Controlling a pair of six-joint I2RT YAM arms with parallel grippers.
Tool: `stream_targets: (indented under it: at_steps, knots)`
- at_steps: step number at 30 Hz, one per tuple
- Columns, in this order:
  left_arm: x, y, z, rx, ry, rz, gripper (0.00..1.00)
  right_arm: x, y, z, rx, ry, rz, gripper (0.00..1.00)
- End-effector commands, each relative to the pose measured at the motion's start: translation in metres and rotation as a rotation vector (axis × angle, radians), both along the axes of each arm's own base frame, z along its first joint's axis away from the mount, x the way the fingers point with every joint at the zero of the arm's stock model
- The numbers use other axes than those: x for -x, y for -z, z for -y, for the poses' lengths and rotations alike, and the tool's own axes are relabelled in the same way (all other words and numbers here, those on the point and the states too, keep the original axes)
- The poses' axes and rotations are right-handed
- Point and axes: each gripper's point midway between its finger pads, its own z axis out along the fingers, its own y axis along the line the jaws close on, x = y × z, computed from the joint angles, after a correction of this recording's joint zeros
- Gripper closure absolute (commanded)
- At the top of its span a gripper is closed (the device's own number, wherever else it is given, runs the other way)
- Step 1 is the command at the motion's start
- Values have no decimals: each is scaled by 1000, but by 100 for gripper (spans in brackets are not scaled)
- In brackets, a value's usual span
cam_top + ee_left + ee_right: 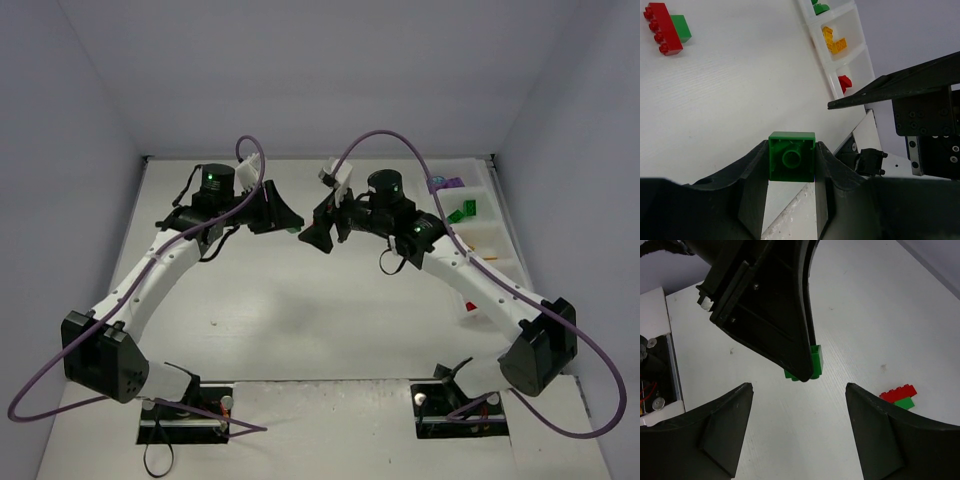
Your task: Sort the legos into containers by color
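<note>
My left gripper [791, 146] is shut on a small green lego [791, 156], held above the table with its hollow underside toward the camera. In the top view it [290, 218] is at mid table, tip to tip with my right gripper [312, 236]. My right gripper [799, 388] is open and empty, its jaws wide either side of the left gripper's tip and the green lego [811, 365]. A red lego [661, 27] joined to a green one [681, 27] lies on the table. The compartmented containers [497, 215] hold purple [445, 183], green [462, 212] and red [470, 305] legos.
In the left wrist view the containers [860, 60] show yellow legos [834, 41] and a red one [845, 82]. The red-green pair [899, 396] lies right of my right gripper's jaws. White walls enclose the table on three sides. Purple cables loop over both arms.
</note>
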Motion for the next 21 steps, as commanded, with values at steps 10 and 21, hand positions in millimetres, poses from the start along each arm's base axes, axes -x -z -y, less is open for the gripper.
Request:
stream_targets:
  at_steps: [10, 21]
  knots:
    - [5, -41, 5, 59, 25, 102, 100, -3, -24, -30, -27, -114, 120, 38]
    - [9, -41, 9, 72, 27, 84, 100, -4, -19, -41, -18, -133, 128, 48]
